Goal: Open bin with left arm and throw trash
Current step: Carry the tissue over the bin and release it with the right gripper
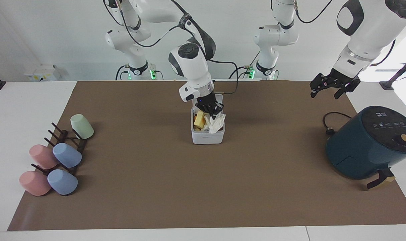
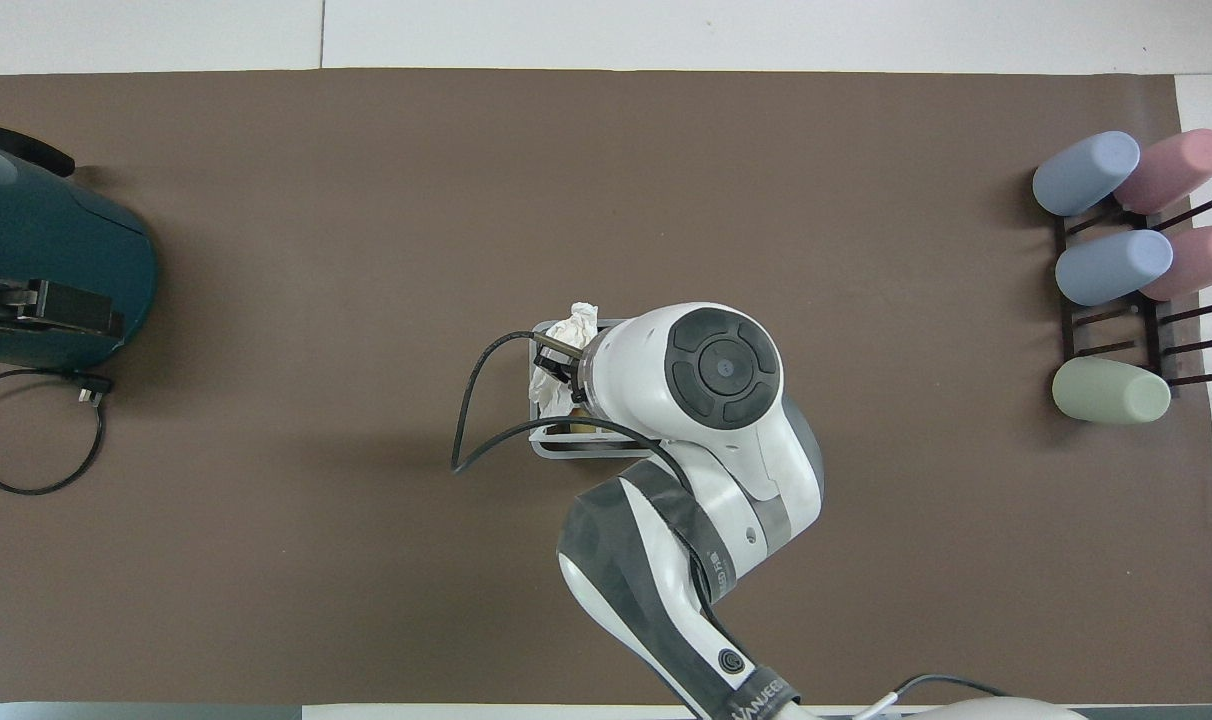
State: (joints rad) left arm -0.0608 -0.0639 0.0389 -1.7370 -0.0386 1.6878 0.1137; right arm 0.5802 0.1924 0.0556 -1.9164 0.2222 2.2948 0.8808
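Observation:
The white bin (image 1: pixel 208 138) stands mid-table. A yellow spongy block (image 1: pixel 199 119) lies inside. My right gripper (image 1: pixel 213 110) hangs over the bin, shut on the crumpled white tissue (image 1: pixel 217 123), which dangles into the bin. In the overhead view the right wrist covers most of the bin (image 2: pixel 566 447); the tissue (image 2: pixel 566 335) shows at its rim. The cream wedge is hidden. My left gripper (image 1: pixel 328 89) is open and empty, raised at the left arm's end of the table.
A dark-teal air fryer (image 1: pixel 367 142) with its cord (image 1: pixel 330 122) stands at the left arm's end. A rack with several pastel cups (image 1: pixel 67 155) sits at the right arm's end. A brown mat (image 1: pixel 203 187) covers the table.

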